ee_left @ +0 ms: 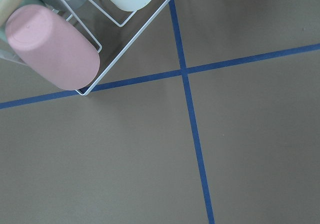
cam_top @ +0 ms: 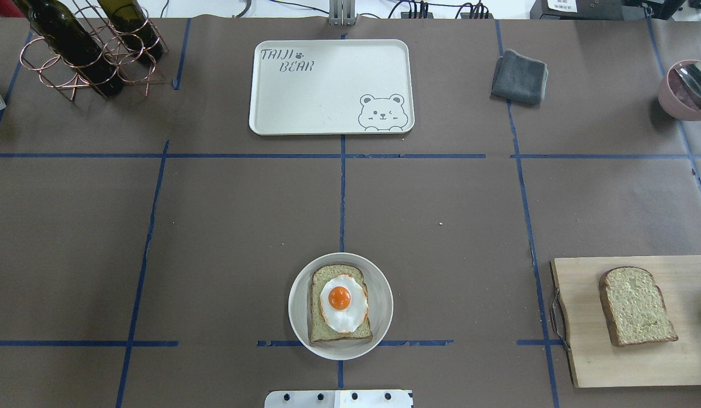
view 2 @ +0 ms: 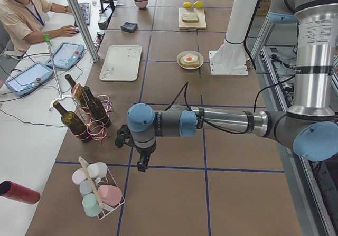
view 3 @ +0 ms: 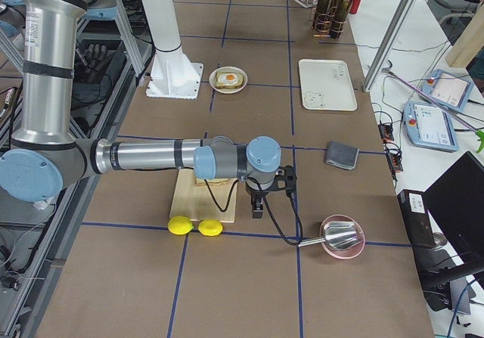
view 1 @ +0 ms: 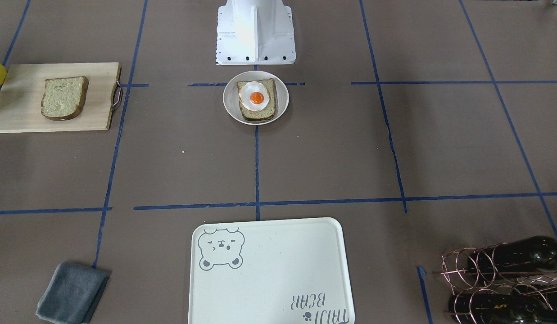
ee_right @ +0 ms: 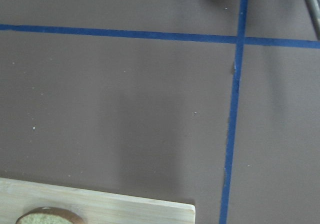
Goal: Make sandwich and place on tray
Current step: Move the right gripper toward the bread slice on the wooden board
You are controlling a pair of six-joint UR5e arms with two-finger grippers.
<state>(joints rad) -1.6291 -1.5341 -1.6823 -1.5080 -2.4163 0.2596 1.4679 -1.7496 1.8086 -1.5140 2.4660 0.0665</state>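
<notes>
One bread slice [cam_top: 322, 326] with the fried egg [cam_top: 343, 302] on top lies on a small round plate [cam_top: 298, 300] near the robot's base. The second bread slice [cam_top: 636, 306] lies on the wooden cutting board [cam_top: 611, 362] at the right. The cream bear tray [cam_top: 327, 85] sits at the far middle with nothing on it. My left gripper [view 2: 141, 166] hangs over the table far to the left, seen only in the exterior left view. My right gripper [view 3: 255, 211] hangs beside the board, seen only in the exterior right view. I cannot tell whether either is open or shut.
A copper rack with wine bottles [cam_top: 84, 48] stands far left. A grey cloth [cam_top: 519, 76] and a pink bowl with a spoon [cam_top: 687, 88] lie far right. Two lemons [view 3: 193, 226] sit by the board. A rack of cups [view 2: 97, 188] stands near the left gripper.
</notes>
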